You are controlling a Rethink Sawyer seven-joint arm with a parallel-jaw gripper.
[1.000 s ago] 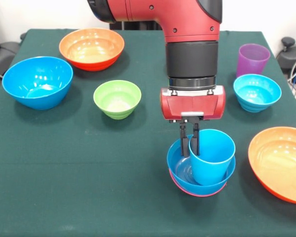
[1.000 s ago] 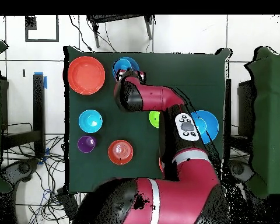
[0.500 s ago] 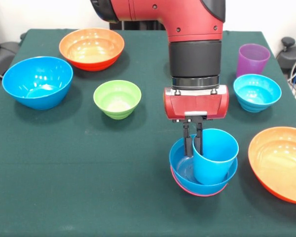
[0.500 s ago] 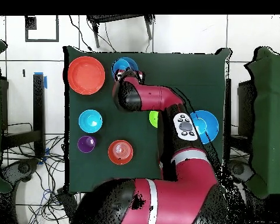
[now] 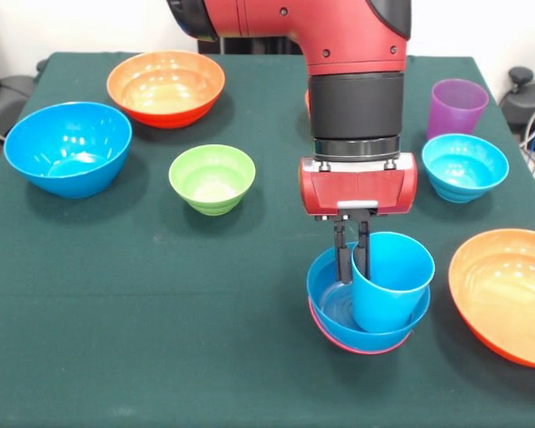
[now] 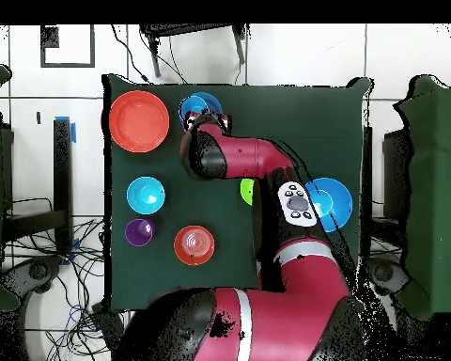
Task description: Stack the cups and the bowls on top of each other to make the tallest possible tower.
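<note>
My gripper [image 5: 351,266] points down at a slant, shut on the near-left rim of the light blue cup [image 5: 392,290], one finger inside the wall and one outside. The cup stands tilted inside a blue bowl [image 5: 328,301], which is nested in a pink bowl [image 5: 357,349]; together they form the tower near the table's front. In the overhead view the tower [image 6: 197,103] peeks out from under the arm. A purple cup [image 5: 456,107] stands upright at the right, behind a cyan bowl [image 5: 464,167].
A green bowl [image 5: 212,178] sits left of the arm, a large blue bowl [image 5: 69,147] further left, and an orange bowl [image 5: 166,86] behind them. Another orange bowl [image 5: 508,290] lies at the right edge, close to the tower. The table [image 5: 143,339] has a dark green cloth.
The gripper has drifted slightly to the right in the front view, holding the light blue cup, and the blue and pink bowls beneath have shifted with it.
</note>
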